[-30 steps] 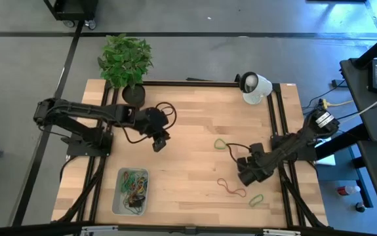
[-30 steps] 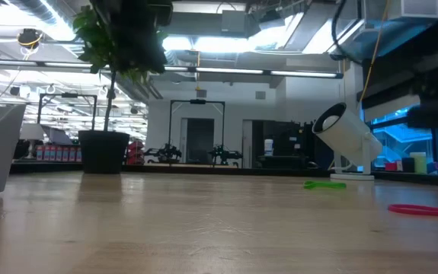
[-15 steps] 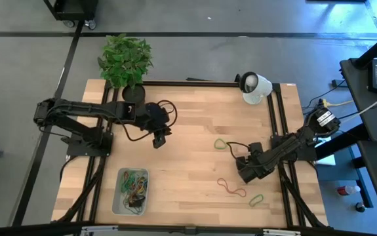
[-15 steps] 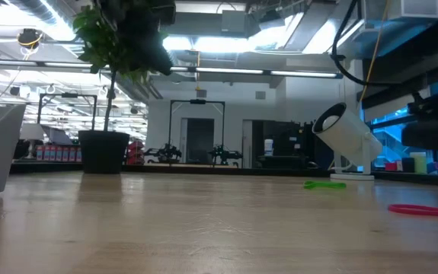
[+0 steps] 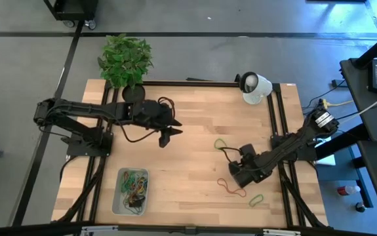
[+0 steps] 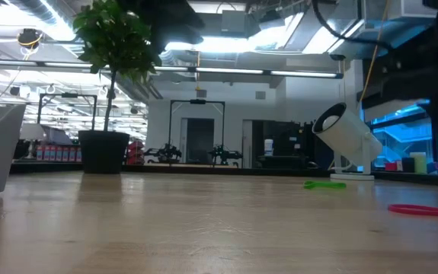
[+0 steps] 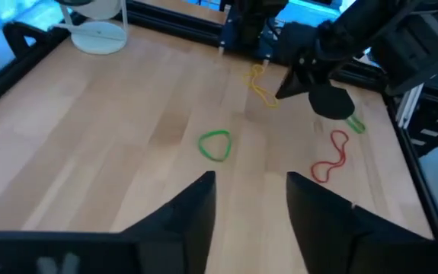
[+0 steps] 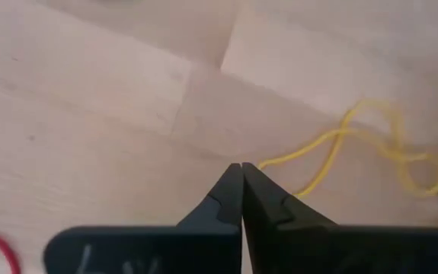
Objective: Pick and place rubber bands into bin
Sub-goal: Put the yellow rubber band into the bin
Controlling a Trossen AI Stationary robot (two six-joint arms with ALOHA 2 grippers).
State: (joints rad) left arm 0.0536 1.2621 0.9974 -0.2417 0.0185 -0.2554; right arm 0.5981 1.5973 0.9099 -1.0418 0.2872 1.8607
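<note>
Nearest the table's front edge, the bin (image 5: 130,191) sat as a pale tray with a tangle of green, red, tan and black rubber bands (image 5: 132,187) already lying inside it. Off to the bin's right lay the loose bands: a small green band (image 5: 256,198) closest to the front edge, then a red band (image 5: 231,189) just behind it. The right gripper (image 5: 235,178) hung low over the wood directly behind that red band, and its wrist view showed its fingers (image 8: 238,198) pressed tightly together with nothing between them, their tips just beside a yellow band (image 8: 356,152) on the boards. Farther from the bin, a green loop (image 5: 221,143) rested on the wood beyond the right gripper. Well behind the bin, the left gripper (image 5: 172,131) was held above the table, its fingers (image 7: 196,209) spread apart and empty, facing the green loop. Farthest from the bin, a potted plant (image 5: 126,62) stood at the back left corner and a white lamp (image 5: 255,87) at the back right.
</note>
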